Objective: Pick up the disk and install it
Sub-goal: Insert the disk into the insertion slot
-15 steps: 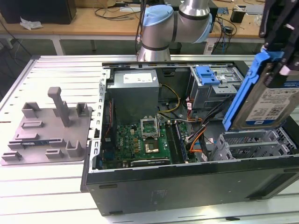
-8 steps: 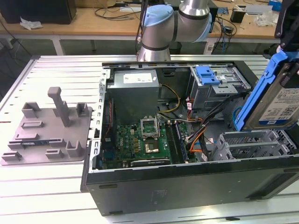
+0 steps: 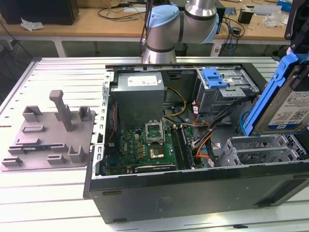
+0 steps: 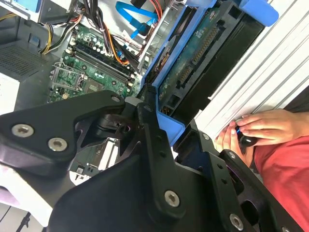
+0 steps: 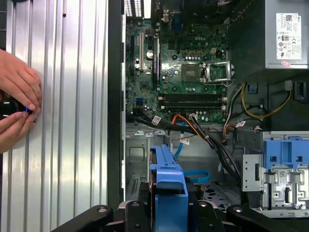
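Observation:
The disk [image 3: 286,112] is a silver drive with a white-and-blue label, framed by blue rails. It hangs tilted on edge at the exterior view's right, above the grey drive cage [image 3: 258,151] of the open computer case. My gripper [image 3: 295,44] is shut on the disk's upper end. In the second wrist view my black fingers [image 4: 153,126] clamp the blue rail, and the disk's [image 4: 194,62] green circuit-board side shows beyond my gripper [image 4: 161,118]. In the first wrist view the blue rail [image 5: 169,180] sticks out from between the gripper's [image 5: 169,209] fingers, over the cage floor.
The case [image 3: 193,195] lies open, with the motherboard [image 3: 145,145], power supply [image 3: 140,94] and loose cables [image 3: 207,140] beside the cage. Another blue bracket [image 3: 215,77] sits in the far bay. A grey fixture [image 3: 53,133] lies at the left. A person's hands [image 5: 17,104] rest on the slatted table.

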Motion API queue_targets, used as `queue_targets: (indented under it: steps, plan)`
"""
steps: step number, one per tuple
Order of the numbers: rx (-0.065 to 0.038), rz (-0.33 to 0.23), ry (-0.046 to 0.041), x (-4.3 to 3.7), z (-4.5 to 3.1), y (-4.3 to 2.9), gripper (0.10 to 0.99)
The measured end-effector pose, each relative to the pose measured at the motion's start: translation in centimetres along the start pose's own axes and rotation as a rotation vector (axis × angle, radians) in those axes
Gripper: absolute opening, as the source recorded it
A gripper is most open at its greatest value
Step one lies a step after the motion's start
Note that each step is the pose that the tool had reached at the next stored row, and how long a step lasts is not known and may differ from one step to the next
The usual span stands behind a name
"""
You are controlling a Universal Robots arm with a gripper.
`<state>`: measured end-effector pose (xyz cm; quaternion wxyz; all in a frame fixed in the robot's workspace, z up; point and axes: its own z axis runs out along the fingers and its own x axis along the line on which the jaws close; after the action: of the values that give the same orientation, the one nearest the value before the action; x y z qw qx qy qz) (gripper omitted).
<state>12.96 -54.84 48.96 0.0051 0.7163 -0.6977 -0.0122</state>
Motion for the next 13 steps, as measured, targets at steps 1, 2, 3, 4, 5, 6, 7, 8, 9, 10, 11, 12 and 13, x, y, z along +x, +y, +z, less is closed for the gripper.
queue_targets:
  steps: [1, 2, 3, 4, 5, 6, 7, 8, 9, 10, 11, 12, 13]
  plan:
    - [0.000, 0.000, 0.0000, 0.00, 0.01, 0.02, 0.369]
    - [0.000, 0.000, -0.0001, 0.00, 0.02, 0.05, 0.369]
    - [0.000, 0.000, -0.0001, -0.01, 0.03, 0.08, 0.369]
    - [0.000, 0.000, -0.0001, -0.01, 0.05, 0.12, 0.369]
    - [0.000, 0.000, -0.0002, -0.02, 0.07, 0.16, 0.369]
    - [0.000, 0.000, -0.0001, -0.04, 0.07, 0.19, 0.369]
    - [0.000, 0.000, 0.0000, -0.04, 0.07, 0.20, 0.369]
    - [0.000, 0.000, 0.0000, -0.04, 0.07, 0.20, 0.369]
    - [0.000, 0.000, 0.0000, -0.04, 0.08, 0.21, 0.369]
    - [0.000, 0.000, 0.0000, -0.04, 0.08, 0.22, 0.369]
    - [0.000, 0.000, -0.0001, -0.05, 0.08, 0.23, 0.369]
    - [0.000, 0.000, -0.0002, -0.05, 0.08, 0.24, 0.369]
    - [0.000, 0.000, -0.0002, -0.06, 0.08, 0.24, 0.369]
